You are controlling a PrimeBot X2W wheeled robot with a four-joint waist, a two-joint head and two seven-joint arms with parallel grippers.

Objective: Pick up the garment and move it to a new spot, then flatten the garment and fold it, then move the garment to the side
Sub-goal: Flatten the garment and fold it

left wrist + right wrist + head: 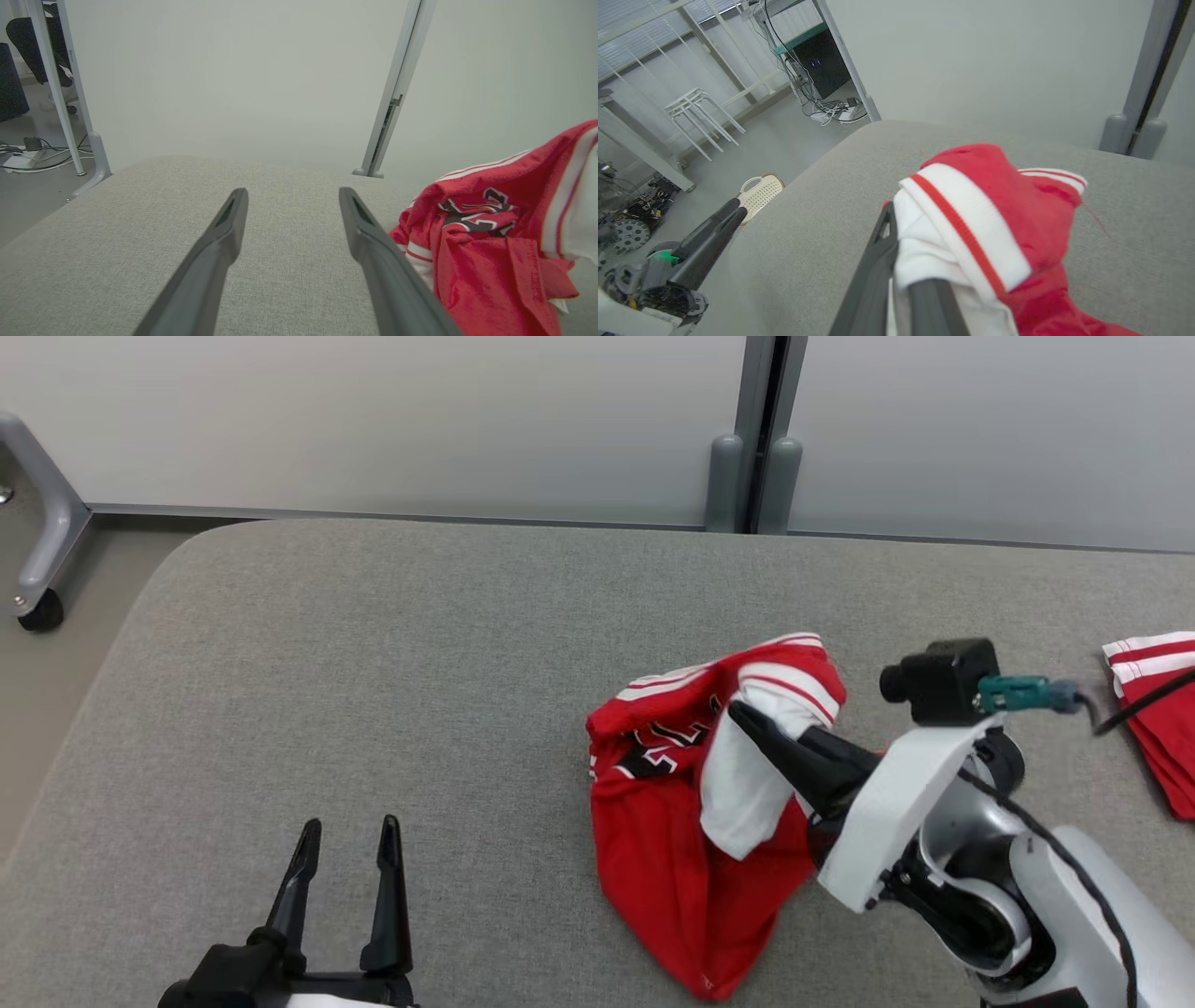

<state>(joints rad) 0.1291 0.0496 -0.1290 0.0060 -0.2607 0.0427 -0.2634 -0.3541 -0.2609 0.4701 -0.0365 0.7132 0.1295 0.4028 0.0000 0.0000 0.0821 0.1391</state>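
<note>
The garment [672, 840] is a red jersey with white-and-red striped trim and black lettering, crumpled on the grey table right of centre. My right gripper [747, 719] is shut on its white striped edge, holding that part raised while the rest hangs down to the table. The right wrist view shows the trim [966, 224] bunched between my fingers [878, 261]. My left gripper [347, 831] stands open over bare cloth at the lower left, well apart from the jersey. From the left wrist, the jersey [490, 242] lies to the right of my open fingers [219, 242].
A second red-and-white striped garment [1158, 709] lies at the table's right edge. The padded grey table [373, 663] has a rounded far-left corner. A wall with a grey post [756, 439] stands behind, and a wheeled frame [37, 551] is on the floor at left.
</note>
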